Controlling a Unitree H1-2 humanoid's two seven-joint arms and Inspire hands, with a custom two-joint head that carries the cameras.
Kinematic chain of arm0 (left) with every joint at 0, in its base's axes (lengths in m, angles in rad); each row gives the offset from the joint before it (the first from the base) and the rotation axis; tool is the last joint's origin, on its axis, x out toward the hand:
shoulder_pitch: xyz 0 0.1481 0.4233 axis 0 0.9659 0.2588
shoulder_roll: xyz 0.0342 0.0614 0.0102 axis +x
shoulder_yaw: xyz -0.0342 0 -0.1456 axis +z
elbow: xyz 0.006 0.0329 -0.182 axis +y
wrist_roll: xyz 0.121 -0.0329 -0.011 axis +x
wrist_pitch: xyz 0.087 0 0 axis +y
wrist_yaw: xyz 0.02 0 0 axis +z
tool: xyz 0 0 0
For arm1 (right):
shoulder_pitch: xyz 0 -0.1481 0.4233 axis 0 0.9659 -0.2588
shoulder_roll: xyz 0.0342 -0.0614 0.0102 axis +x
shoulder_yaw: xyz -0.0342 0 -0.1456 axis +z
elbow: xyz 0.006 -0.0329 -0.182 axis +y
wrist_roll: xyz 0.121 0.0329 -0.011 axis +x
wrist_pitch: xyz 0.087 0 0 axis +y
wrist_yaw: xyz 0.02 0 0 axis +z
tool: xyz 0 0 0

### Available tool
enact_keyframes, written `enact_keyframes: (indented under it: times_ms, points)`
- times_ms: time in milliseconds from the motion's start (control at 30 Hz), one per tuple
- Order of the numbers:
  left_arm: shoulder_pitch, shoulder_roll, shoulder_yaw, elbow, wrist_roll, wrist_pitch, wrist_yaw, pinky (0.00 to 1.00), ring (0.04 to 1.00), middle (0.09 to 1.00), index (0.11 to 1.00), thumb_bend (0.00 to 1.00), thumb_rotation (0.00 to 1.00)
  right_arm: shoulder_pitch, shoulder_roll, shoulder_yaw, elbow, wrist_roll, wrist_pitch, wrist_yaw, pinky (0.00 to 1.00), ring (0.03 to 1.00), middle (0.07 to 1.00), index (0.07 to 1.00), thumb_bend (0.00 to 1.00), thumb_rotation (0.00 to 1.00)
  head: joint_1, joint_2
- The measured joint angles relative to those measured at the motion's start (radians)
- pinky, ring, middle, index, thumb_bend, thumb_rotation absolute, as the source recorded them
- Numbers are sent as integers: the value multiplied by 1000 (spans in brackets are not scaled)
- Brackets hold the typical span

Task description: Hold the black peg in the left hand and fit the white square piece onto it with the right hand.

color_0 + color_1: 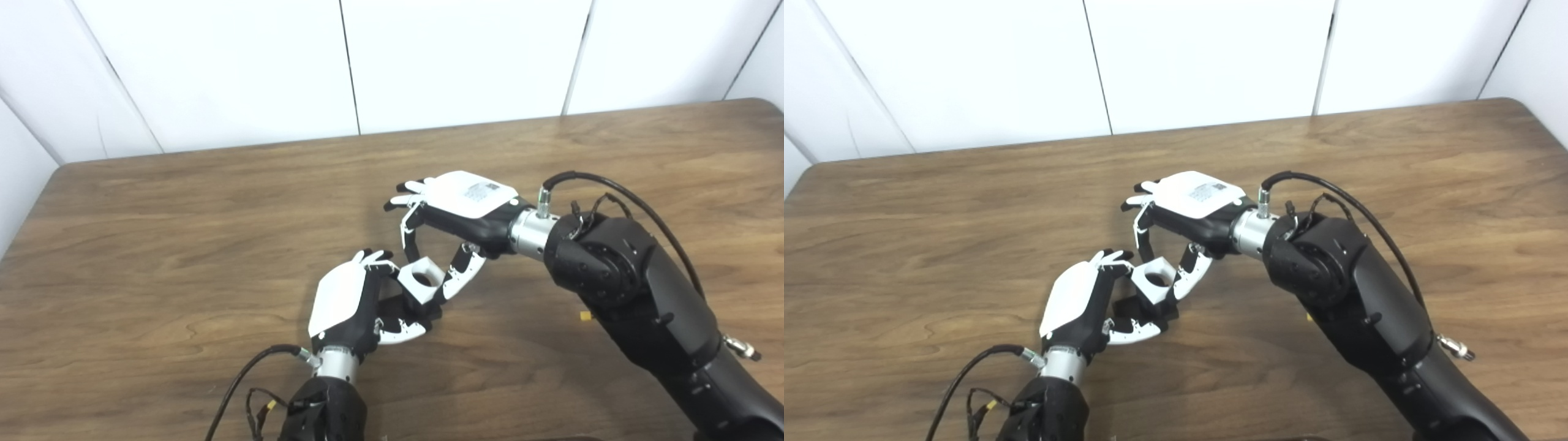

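Observation:
My left hand (352,303) is near the table's front middle, curled part open around the black peg (398,304), which is mostly hidden among its fingers. The white square piece (421,280), with a round hole in its middle, sits right above the peg. My right hand (453,214) reaches in from the right and pinches the piece between thumb and fingers. In the right eye view the piece (1153,279) again lies between the left hand (1084,303) and the right hand (1182,211). Whether the peg has entered the hole cannot be told.
The brown wooden table (184,245) runs back to a white panelled wall (343,61). Black cables trail from both wrists. A small yellow bit (586,316) shows beside the right forearm.

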Motion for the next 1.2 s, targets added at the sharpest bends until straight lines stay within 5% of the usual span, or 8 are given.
enact_keyframes:
  times_ms: [800,1200]
  points:
    - [-20,-8,-1,20,0,0,-1,960,967,876,490,517,69,3,13,32,-4,-48,-3,4,1000,994,920,491,525,148,6,12]
    - [-16,-17,9,-3,29,3,-57,937,974,886,491,516,73,9,1,32,-3,-48,-21,4,1000,996,922,491,525,149,-23,29]
